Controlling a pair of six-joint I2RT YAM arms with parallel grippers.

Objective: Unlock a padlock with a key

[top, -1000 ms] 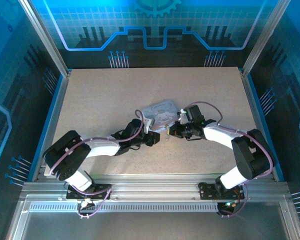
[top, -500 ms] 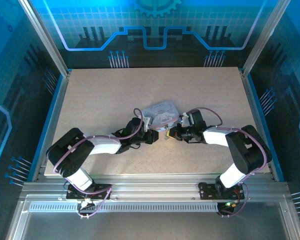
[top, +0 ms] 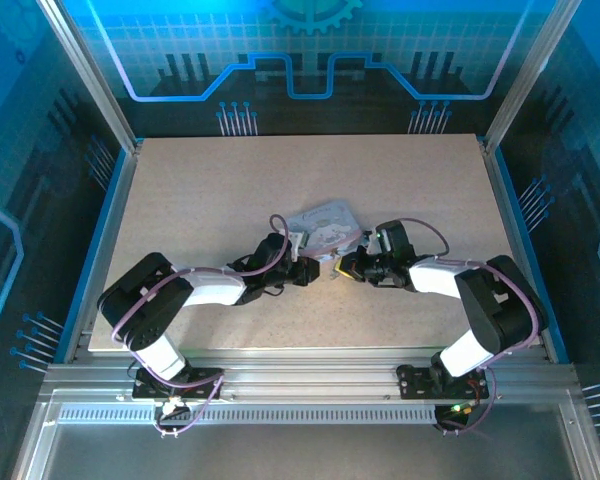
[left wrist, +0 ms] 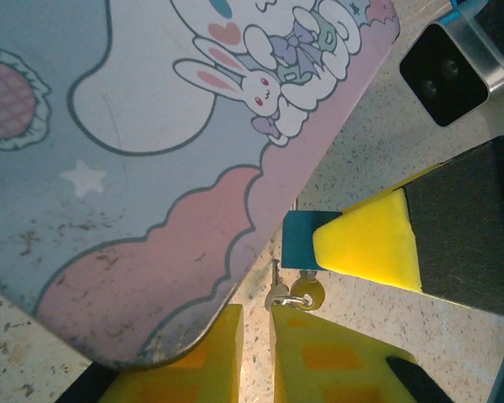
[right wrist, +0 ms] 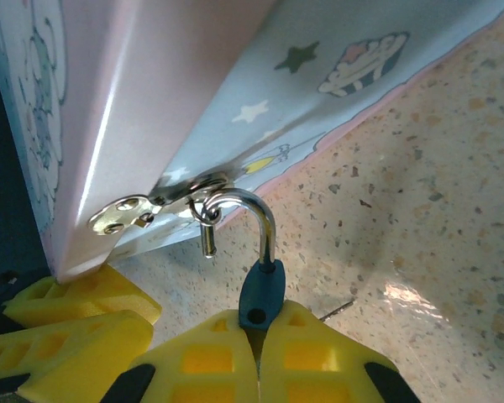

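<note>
We saw the pale tin [top: 325, 222] lying near the middle of the speckled table [top: 200, 200], with both arms folded in toward its near edge. From the left wrist, the tin's bunny-printed lid [left wrist: 151, 168] covered most of the upper left and hid the ground under it, and a small camera block [left wrist: 454, 63] sat at the upper right. From the right wrist, the tin's side [right wrist: 193, 101] rose right in front, with a brass hasp [right wrist: 151, 206] on its lower corner.

The padlock [right wrist: 260, 294] hung just at that corner, its shackle looped through the hasp ring and one leg ending free in the air. The right gripper [right wrist: 259, 327] was pressed together on the padlock's blue body, which poked out at its tips; the left wrist view showed the same body [left wrist: 298, 239] against a yellow fingertip [left wrist: 370, 243].

The key [left wrist: 296, 295] lay just below the padlock, right at the tips of the left gripper [left wrist: 256, 323]. Its fingers stood almost together, a slim slit between them. We could not tell whether they pinched the key. From above, the left gripper [top: 315, 270] and the right gripper [top: 343, 268] faced each other, nearly touching.
</note>
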